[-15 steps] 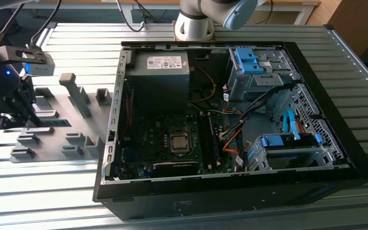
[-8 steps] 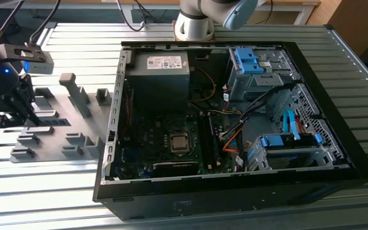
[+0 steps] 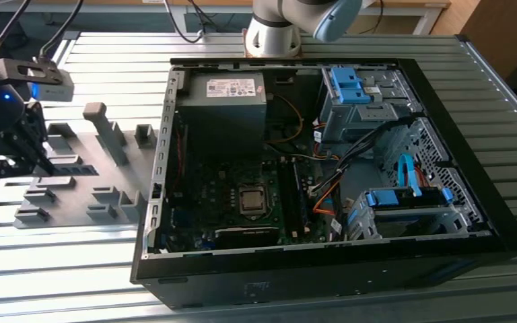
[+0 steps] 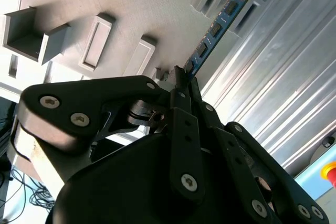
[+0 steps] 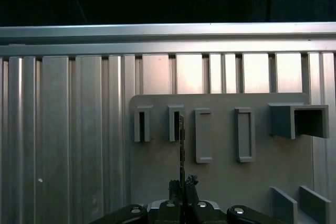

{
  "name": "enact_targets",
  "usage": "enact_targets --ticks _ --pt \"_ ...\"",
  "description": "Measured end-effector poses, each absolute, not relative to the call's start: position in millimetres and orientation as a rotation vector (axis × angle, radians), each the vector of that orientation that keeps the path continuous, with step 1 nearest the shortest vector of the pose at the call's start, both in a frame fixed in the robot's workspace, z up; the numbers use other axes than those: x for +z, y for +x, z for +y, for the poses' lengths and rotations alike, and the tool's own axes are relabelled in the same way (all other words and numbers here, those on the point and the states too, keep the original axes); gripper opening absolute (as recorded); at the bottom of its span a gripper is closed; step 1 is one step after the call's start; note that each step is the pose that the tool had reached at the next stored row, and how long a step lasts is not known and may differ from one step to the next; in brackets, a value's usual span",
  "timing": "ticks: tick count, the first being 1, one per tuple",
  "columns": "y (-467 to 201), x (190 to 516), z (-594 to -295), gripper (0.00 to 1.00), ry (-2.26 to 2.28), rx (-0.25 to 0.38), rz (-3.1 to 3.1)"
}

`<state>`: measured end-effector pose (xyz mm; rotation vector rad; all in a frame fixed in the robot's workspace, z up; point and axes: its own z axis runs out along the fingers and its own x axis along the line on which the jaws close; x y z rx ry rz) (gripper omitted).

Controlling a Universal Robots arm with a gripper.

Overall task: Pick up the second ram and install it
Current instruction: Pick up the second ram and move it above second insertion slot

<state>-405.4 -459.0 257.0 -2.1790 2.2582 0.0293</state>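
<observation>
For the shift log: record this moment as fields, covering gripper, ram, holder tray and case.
gripper: shut on the second ram, over the grey holder tray
second ram: held by one end; other end near the tray's slotted blocks; whether it is clear of a slot, cannot tell
computer case: open, on the exterior view's right of the tray
installed: not yet

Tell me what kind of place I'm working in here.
Likely a lab or workshop bench for PC assembly: an open computer case on a slatted aluminium table, beside a grey fixture plate of holder blocks. The tool holds the second ram.
</observation>
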Motion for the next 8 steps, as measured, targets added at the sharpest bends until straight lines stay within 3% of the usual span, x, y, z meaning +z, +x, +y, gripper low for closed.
enact_targets --ticks 8 --pt "-405.4 261.5 -459.0 0.14 -2.179 0.029 2.258"
